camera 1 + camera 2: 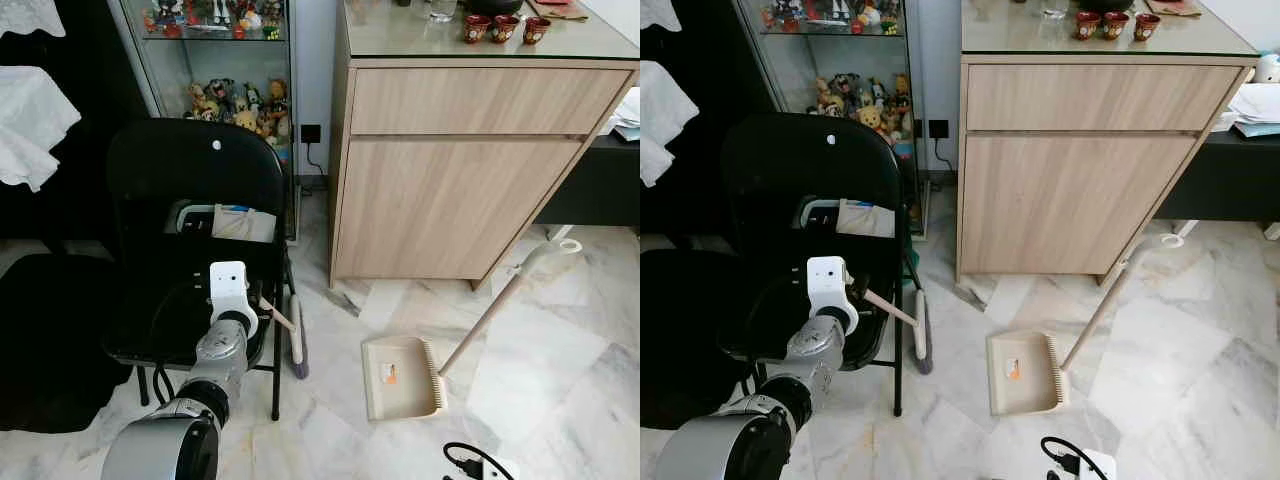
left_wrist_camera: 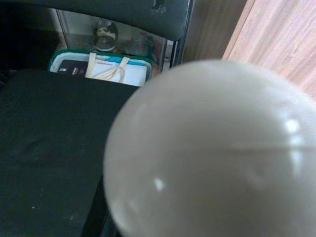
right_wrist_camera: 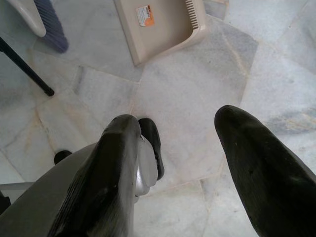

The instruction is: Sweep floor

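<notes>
Marble floor [image 1: 560, 380] spreads before you: the dustpan [image 1: 398, 375] lies flat by the cabinet [image 1: 460, 170], the broom [image 1: 295, 345] is held beside the black chair [image 1: 190, 200]. Your left tool [image 1: 232, 300] reaches over the seat; it's closed on the broom handle. At your right wrist, the right tool [image 3: 182, 173] hangs with fingers apart above the floor.

Polished marble floor [image 1: 560, 350] meets pale wood-grain cabinet [image 1: 450, 190] under a glossy glass top.
The beige dustpan [image 1: 400, 378] looks like smooth matt plastic, its handle [image 1: 490, 315] pale and wood-like. The folding chair [image 1: 190, 210] shows matt black padding on a thin dark metal frame. The left arm [image 1: 215, 355] is brushed silver metal with a glossy white plastic wrist block. White lace cloth [image 1: 30, 120] hangs nearby.
</notes>
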You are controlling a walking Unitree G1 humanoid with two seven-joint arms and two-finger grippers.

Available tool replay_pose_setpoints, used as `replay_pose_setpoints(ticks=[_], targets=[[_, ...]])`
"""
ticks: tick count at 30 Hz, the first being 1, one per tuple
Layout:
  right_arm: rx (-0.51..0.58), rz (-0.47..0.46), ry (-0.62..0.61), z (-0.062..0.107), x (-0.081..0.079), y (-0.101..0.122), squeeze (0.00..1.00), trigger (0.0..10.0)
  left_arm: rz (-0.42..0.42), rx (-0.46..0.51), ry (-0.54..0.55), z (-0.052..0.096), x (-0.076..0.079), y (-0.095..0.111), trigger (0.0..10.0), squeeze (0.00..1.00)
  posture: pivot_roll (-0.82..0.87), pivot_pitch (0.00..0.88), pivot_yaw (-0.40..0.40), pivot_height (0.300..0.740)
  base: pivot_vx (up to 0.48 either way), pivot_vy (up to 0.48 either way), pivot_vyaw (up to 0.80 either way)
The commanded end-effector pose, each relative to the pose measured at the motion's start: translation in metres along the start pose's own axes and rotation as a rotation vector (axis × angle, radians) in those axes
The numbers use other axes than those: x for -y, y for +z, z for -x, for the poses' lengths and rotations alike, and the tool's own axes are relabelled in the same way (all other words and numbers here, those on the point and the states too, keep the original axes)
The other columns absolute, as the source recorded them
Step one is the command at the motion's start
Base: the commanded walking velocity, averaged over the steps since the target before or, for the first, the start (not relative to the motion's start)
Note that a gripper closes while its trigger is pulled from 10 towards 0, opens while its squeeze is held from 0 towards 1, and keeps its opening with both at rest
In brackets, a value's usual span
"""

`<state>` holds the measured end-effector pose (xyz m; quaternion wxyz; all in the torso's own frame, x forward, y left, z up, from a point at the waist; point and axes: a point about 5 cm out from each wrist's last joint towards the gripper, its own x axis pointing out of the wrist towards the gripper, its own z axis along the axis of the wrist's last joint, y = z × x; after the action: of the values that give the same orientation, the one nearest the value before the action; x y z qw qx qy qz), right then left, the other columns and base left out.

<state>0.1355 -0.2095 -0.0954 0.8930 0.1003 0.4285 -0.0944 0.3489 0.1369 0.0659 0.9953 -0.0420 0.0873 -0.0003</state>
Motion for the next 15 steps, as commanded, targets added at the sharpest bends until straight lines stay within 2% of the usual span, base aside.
replay_pose_setpoints(ticks=[1,7,11,12,14,15], targets=[[-0.011,-0.014,-0.007,0.001,0.000,-0.005,0.00,10.0,-0.007,-0.036,0.009,0.003,-0.004,-0.009,0.0,0.00,-0.11,0.112,-0.011,0.740,0.000,0.000,0.00],[-0.005,-0.015,-0.015,0.001,0.000,-0.004,0.00,10.0,-0.011,-0.033,-0.017,0.005,-0.004,-0.011,0.0,0.00,-0.11,0.097,-0.002,0.740,0.000,0.000,0.00],[0.019,-0.058,-0.048,0.002,0.005,-0.001,0.00,10.0,-0.023,-0.002,-0.062,0.006,0.000,-0.010,0.0,0.00,-0.10,0.090,0.005,0.740,0.000,0.000,0.00],[0.030,-0.061,-0.055,0.001,0.007,0.001,0.00,10.0,-0.034,0.008,-0.073,0.007,0.000,-0.009,0.5,0.00,-0.09,0.087,0.008,0.740,0.000,0.000,0.00],[0.041,-0.062,-0.061,0.001,0.008,0.003,0.00,10.0,-0.040,0.016,-0.078,0.007,-0.001,-0.009,0.5,0.00,-0.09,0.087,0.008,0.740,0.000,0.000,0.00],[0.091,-0.079,-0.080,0.000,0.011,0.013,0.00,10.0,-0.054,0.035,-0.083,0.008,-0.002,-0.007,7.2,0.00,-0.09,0.083,0.012,0.740,0.000,0.000,0.00]])
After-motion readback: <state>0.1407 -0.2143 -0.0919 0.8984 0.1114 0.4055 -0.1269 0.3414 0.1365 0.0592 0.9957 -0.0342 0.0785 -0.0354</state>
